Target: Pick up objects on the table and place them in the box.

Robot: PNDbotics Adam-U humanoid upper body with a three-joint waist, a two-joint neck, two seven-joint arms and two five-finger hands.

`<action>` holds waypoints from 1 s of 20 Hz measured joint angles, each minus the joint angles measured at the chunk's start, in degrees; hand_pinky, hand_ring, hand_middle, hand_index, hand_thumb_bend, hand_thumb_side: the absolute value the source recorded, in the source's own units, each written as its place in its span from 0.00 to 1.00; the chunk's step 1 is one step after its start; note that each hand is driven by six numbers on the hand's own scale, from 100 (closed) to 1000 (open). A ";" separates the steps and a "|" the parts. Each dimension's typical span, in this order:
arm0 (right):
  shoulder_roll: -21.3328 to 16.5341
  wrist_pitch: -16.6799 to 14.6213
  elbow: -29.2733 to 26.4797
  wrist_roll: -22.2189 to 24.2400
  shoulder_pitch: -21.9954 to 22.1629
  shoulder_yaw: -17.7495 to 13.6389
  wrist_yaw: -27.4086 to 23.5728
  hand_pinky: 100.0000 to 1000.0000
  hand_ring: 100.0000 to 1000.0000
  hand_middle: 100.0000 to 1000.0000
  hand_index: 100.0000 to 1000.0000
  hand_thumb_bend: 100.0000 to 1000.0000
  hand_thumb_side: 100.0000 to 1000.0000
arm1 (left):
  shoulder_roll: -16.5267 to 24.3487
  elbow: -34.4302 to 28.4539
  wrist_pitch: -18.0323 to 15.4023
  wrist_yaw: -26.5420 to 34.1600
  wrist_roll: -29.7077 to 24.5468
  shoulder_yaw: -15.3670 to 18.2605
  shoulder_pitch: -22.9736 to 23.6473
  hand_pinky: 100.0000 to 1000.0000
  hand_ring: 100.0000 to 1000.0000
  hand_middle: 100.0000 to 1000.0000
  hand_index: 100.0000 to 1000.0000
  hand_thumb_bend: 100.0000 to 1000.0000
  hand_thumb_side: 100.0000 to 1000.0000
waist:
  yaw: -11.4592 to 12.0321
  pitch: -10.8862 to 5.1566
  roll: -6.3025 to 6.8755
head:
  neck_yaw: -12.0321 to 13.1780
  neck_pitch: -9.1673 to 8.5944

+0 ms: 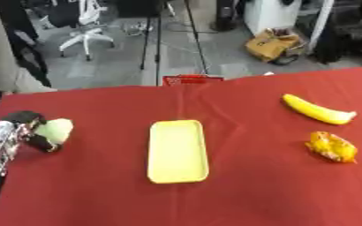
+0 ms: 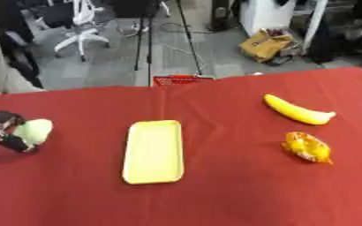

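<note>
we see even, soft indoor light with no hard shadows on the red tablecloth (image 1: 254, 194). both views are blurred throughout, and the floor along the top of the frame looks smeared and dimmer.

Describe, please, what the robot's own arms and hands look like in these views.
Only the left hand shows well, at the left edge: black fingers and thumb, with a silvery, speckled section behind them and a black forearm running to the lower corner. No cables or markings can be made out. A dark and pale sliver at the right edge of the right eye view may be the other arm.
</note>
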 measured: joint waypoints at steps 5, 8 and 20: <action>0.00 0.00 0.00 0.03 0.00 0.00 0.00 0.59 0.64 0.76 0.84 0.00 0.63 | -0.66 1.22 0.74 -0.99 7.09 0.28 0.30 0.83 0.81 0.80 0.87 0.64 0.35 | -0.12 0.02 0.00 | 0.00 0.00; 0.00 -0.08 0.00 0.15 0.00 0.00 0.00 0.59 0.64 0.76 0.84 0.00 0.63 | -1.21 2.27 0.59 -0.98 8.18 0.28 0.35 0.83 0.80 0.77 0.85 0.61 0.33 | -0.28 0.04 0.00 | -0.03 0.00; 0.01 -0.13 0.00 0.34 0.00 0.00 -0.03 0.59 0.64 0.76 0.84 0.00 0.63 | -2.64 3.79 1.57 -1.55 13.46 0.28 0.35 0.59 0.42 0.31 0.41 0.11 0.30 | -0.59 0.04 0.01 | -0.08 -0.01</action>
